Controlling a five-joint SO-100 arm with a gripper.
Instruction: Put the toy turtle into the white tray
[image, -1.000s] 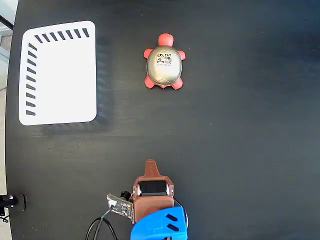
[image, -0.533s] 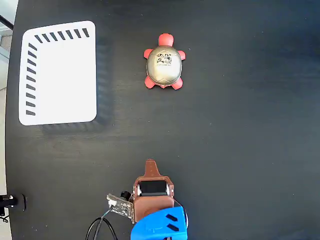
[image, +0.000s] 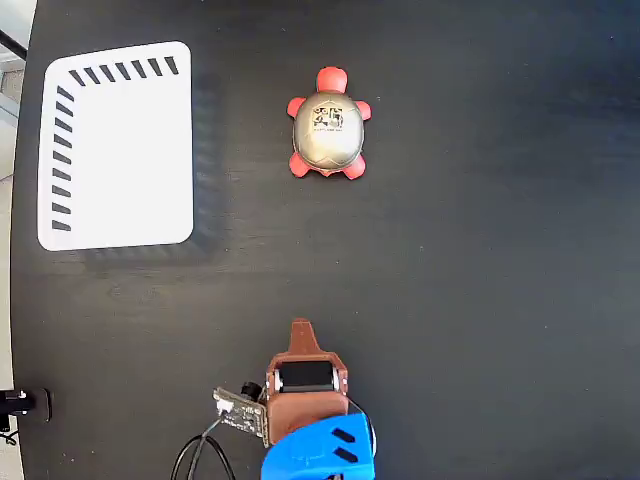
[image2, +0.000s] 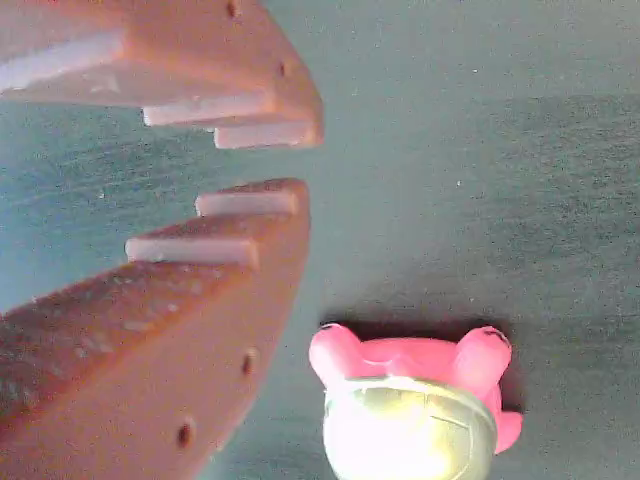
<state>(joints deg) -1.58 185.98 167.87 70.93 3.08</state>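
The toy turtle (image: 327, 130), with a shiny gold-grey shell and red head and feet, lies on the black table in the upper middle of the fixed view. At the far left lies the white tray (image: 120, 150), flat, with dark slots along its top and left edges and nothing in it. My brown gripper (image: 301, 326) sits low at the bottom centre, well below the turtle, pointing toward it. In the wrist view the gripper (image2: 308, 162) is shut with only a thin gap at the tips and holds nothing. The turtle (image2: 410, 420) shows at the bottom right there.
A blue arm segment (image: 320, 450) and a small circuit board with a cable (image: 238, 412) sit at the bottom edge. The table's left edge (image: 18, 300) runs just beside the tray. A small dark part (image: 20, 402) sits on the table's edge at the lower left.
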